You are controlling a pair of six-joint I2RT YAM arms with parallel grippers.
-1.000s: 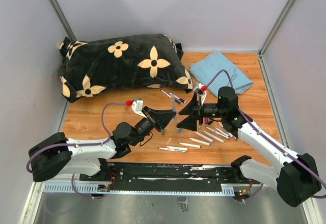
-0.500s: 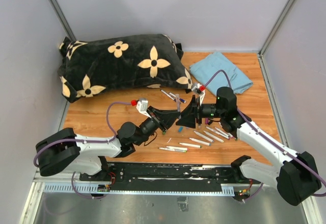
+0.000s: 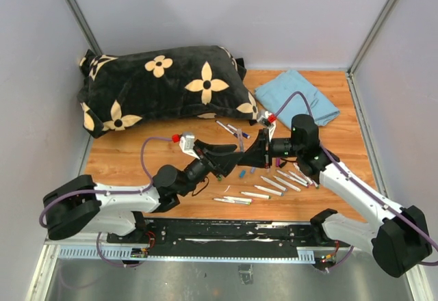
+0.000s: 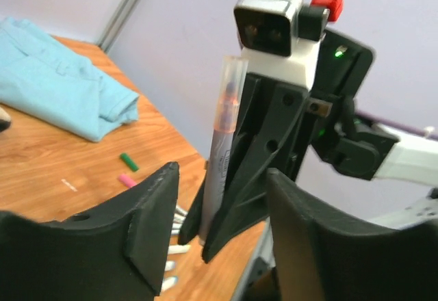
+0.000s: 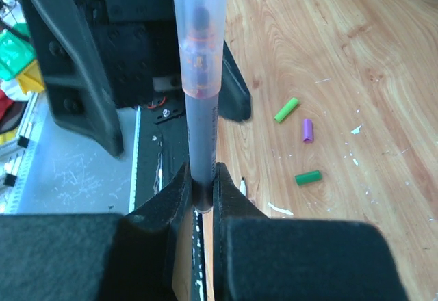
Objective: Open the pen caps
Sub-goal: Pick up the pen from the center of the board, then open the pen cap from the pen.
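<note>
Desk (image 3: 350, 147) centre crowded: right gripper (image 5: 200, 181) clamps a pen (image 5: 203, 137) upright before the left gripper (image 3: 231, 157), jaws parted. Pillow (image 3: 161, 85) blocks 10–12 o'clock, cloth (image 3: 298, 97) at 1. Loose pens (image 3: 274, 183) and caps (image 3: 241, 174) litter 5. Bare wood at 3 and 9.

On the table (image 3: 116, 161), a pillow (image 3: 157, 85) fills the upper left and a cloth (image 3: 299, 97) lies at the upper right. At the centre the left gripper (image 3: 231, 153) and right gripper (image 3: 252, 156) stand tip to tip. A pen (image 5: 198, 109) is clamped in the right one, between the left one's spread fingers. Just below them lie loose pen caps (image 3: 241, 174), then a row of pens (image 3: 272, 184) toward the lower right. Perhaps two further pens (image 3: 231, 129) lie just above the grippers.
</note>
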